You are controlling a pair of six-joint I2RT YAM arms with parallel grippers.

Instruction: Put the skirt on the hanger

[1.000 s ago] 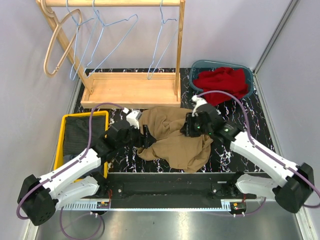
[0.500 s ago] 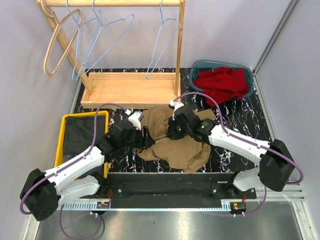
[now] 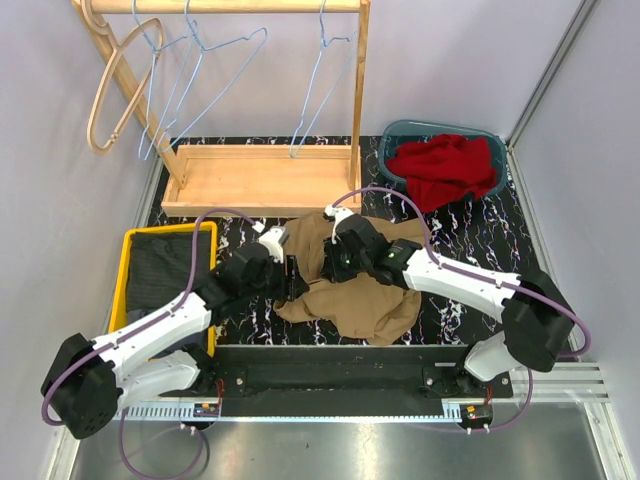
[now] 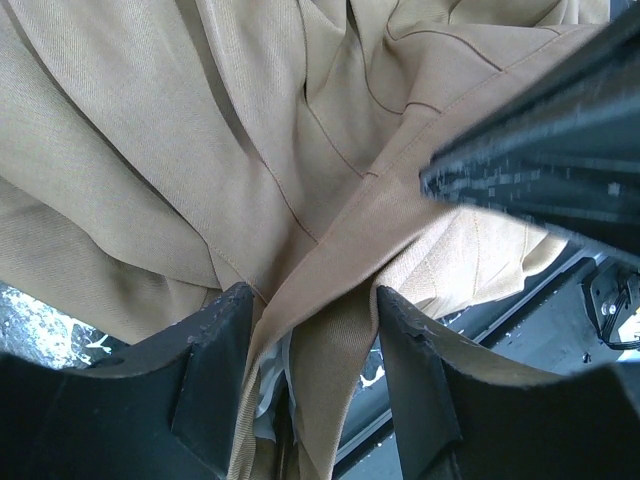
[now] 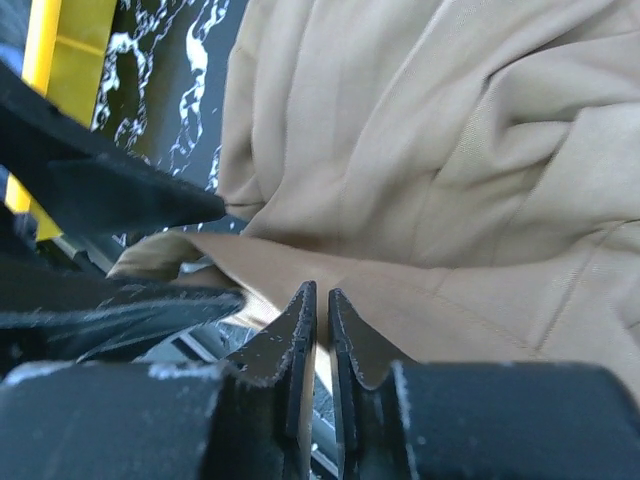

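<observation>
Top: skirt (image 3: 355, 290) lies crumpled on the table (image 3: 460, 240) mid-front, just ahead of the rack (image 3: 260, 180), and is not on any of the hangers (image 3: 310, 100), which hang from the rack's top bar. Left gripper (image 3: 297, 278) is at the skirt's left edge and right gripper (image 3: 330, 268) sits on top of the cloth just beside it, the two nearly touching; jaw state is unclear from here. Red cloth (image 3: 445, 165) is in the basin (image 3: 395, 135) far right, bin (image 3: 125, 290) at left. Left wrist: left gripper (image 4: 310, 340) jaws are spread, with a fold of skirt (image 4: 150, 150) running down between the fingers (image 4: 215, 350) and not squeezed; right gripper (image 4: 540, 160) fills the upper right, and a bit of table (image 4: 40, 320) shows lower left. Right wrist: right gripper (image 5: 318, 315) jaws are pressed nearly together with only a thin slit, nipping the skirt (image 5: 430, 150) hem edge at the tips; left gripper (image 5: 100, 190) is close on the left, with table (image 5: 170, 100) and bin (image 5: 55, 60) behind
</observation>
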